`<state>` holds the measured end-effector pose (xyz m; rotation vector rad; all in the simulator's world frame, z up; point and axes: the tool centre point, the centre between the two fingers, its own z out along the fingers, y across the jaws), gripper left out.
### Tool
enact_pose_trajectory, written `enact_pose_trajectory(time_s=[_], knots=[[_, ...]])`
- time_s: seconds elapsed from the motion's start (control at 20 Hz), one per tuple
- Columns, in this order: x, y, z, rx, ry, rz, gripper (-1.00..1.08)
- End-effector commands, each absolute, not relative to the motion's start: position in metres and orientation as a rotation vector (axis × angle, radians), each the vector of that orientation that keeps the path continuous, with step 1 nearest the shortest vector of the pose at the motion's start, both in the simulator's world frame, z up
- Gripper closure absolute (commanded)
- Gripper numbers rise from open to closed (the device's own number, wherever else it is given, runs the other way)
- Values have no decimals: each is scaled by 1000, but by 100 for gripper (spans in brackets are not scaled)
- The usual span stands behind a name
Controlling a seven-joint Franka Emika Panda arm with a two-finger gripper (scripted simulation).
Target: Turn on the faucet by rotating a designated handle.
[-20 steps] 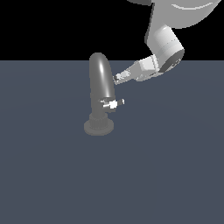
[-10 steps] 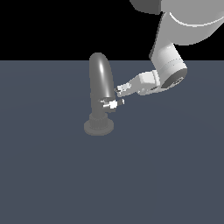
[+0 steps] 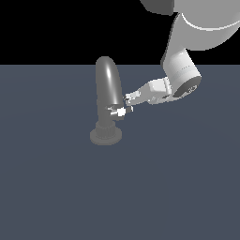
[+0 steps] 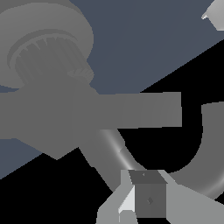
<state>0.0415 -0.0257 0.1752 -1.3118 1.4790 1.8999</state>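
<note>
Jaws: cannot tell if parted or closed, fingers merge into one pale tip in the exterior view and only a blurry grey finger block shows in the wrist view. Gripper sits right at the faucet's side, just above the handle, tip touching or almost touching it, contact not resolvable. Handle is a small bright white lever jutting from the faucet body toward the exterior view's right, low on the spout, above the round ridged base. Faucet stands upright on the dark blue-grey floor. Arm reaches in from the exterior view's upper right, wrist angled down toward the faucet. Wrist view: ridged base and curved spout close up.
</note>
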Motion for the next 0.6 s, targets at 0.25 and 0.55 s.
enact_pose_trajectory(time_s=[0.25,0.55], knots=[[37,-27,172,-1315,1478,1899,108],[23,-34,157,-1315,1478,1899,108]])
